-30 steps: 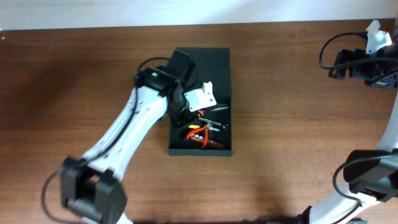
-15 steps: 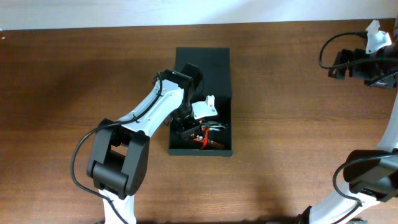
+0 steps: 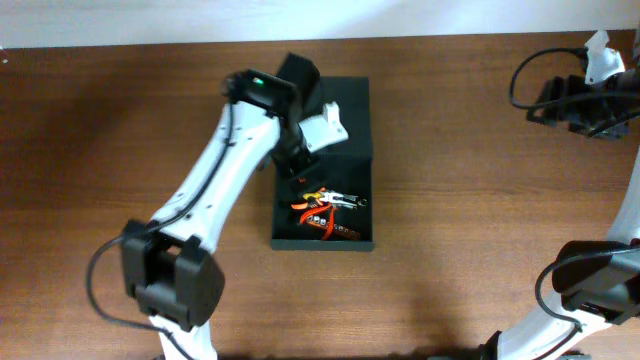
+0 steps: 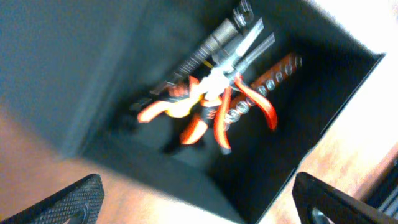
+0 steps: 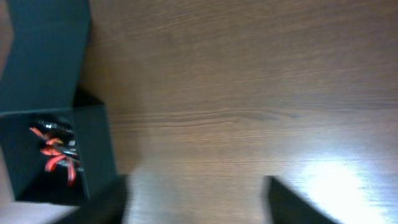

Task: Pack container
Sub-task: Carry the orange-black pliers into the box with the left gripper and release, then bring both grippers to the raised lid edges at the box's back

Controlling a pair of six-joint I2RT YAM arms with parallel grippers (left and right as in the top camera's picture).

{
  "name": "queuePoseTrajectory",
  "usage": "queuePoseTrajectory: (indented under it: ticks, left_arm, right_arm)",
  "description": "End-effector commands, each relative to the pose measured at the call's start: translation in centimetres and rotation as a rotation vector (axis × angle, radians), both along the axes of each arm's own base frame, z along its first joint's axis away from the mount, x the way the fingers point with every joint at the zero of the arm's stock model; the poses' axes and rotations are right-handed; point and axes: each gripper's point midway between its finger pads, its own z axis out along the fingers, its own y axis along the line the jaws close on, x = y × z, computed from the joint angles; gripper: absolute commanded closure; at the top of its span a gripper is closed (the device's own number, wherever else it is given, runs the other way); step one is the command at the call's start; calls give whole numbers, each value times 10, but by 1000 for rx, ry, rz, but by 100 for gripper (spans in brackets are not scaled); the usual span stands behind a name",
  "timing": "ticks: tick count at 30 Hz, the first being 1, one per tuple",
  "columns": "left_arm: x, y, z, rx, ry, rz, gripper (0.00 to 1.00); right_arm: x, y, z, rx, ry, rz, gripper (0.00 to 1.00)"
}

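The dark green container (image 3: 322,243) lies mid-table with its flap lid (image 3: 348,100) folded back toward the far side. In its open compartment lie orange-handled pliers (image 3: 320,208) (image 4: 211,99), a metal tool (image 4: 217,43) and an orange bar of sockets (image 4: 267,81). My left gripper (image 3: 300,155) (image 4: 199,198) hovers above the box near the lid hinge, open and empty, with its textured pads (image 4: 78,199) far apart. At the far right, well away from the box, my right gripper (image 3: 590,105) (image 5: 196,199) hangs over bare wood, its blurred fingers (image 5: 102,202) apart with nothing between them.
The brown wooden table (image 3: 480,220) stretches around the box on all sides. In the right wrist view the container (image 5: 43,56) shows at the left edge. A pale wall runs along the table's far edge.
My left gripper has opened and risen out of the compartment toward the lid, leaving the pliers lying in the box. The right arm has stayed in place.
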Motion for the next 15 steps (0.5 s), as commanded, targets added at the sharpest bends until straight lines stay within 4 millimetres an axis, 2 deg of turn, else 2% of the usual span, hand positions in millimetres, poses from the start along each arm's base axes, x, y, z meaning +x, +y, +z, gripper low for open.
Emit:
queuePoseTrajectory:
  ticks: [1, 3, 4, 6, 10, 13, 15]
  left_arm:
    - [10, 14, 35, -80, -63, 72, 19]
    - [14, 24, 36, -109, -52, 106, 50]
    - [16, 28, 36, -132, -40, 123, 56]
    - [21, 35, 39, -197, -20, 158, 58]
    - [32, 50, 45, -332, 0, 225, 79]
    - [41, 62, 44, -403, 16, 269, 89]
    - [46, 67, 40, -448, 41, 292, 92]
  right_arm:
    - [-1, 18, 10, 59, -33, 30, 70]
    - [1, 25, 7, 63, -23, 48, 88]
    - [3, 29, 4, 65, -17, 58, 95]
    - [8, 37, -2, 69, -5, 83, 96]
    - [17, 63, -21, 116, 39, 145, 96]
    - [23, 86, -43, 166, 96, 195, 96]
    - [26, 100, -61, 188, 143, 222, 96]
